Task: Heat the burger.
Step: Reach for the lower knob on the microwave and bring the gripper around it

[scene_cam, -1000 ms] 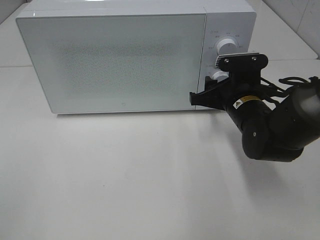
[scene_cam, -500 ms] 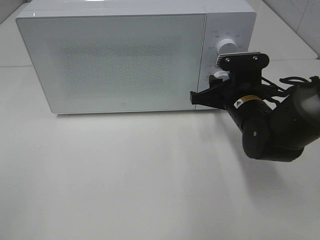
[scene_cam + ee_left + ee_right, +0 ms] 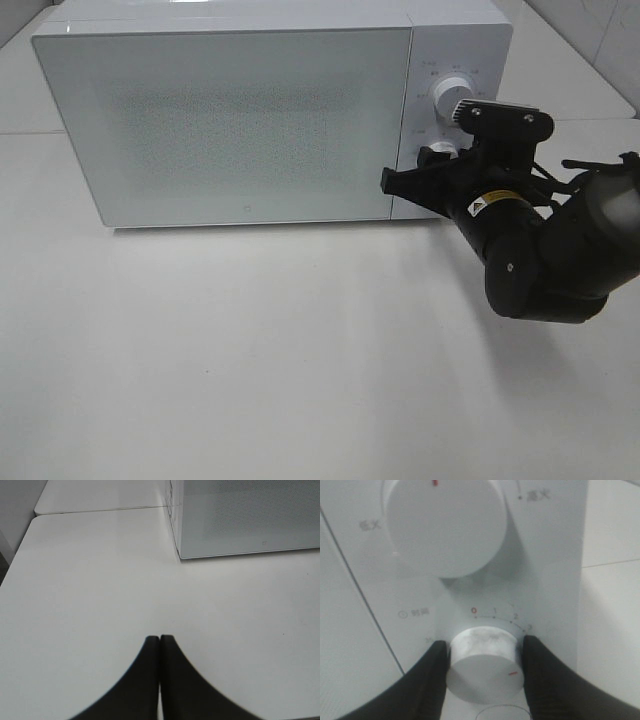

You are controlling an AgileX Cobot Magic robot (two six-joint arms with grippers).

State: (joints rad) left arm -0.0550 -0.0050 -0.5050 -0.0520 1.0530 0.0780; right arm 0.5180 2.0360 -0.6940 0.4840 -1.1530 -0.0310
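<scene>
The burger was nowhere in view, presumably behind the shut door of the microwave (image 3: pixel 230 120). Your right gripper (image 3: pixel 485 656) clamped the timer knob (image 3: pixel 481 672); your left gripper (image 3: pixel 159 642) hung closed above the tabletop (image 3: pixel 90 605). Loading looked done, with timing under way.

Microwave (image 3: pixel 240 120): the door is speckled and opaque in the high view, so the inside can't be made out. Lower knob (image 3: pixel 441 150) is mostly hidden behind the right gripper (image 3: pixel 438 158), and the panel print is too small to read there. Right arm (image 3: pixel 560 260) is cropped by the frame edge. Right wrist view: upper knob (image 3: pixel 445 525) cropped, dial scale past 3 covered by a finger (image 3: pixel 545 680), labels blurred. Left wrist view: left gripper (image 3: pixel 159 641) cut off at the edge, only a corner of the microwave shows.
</scene>
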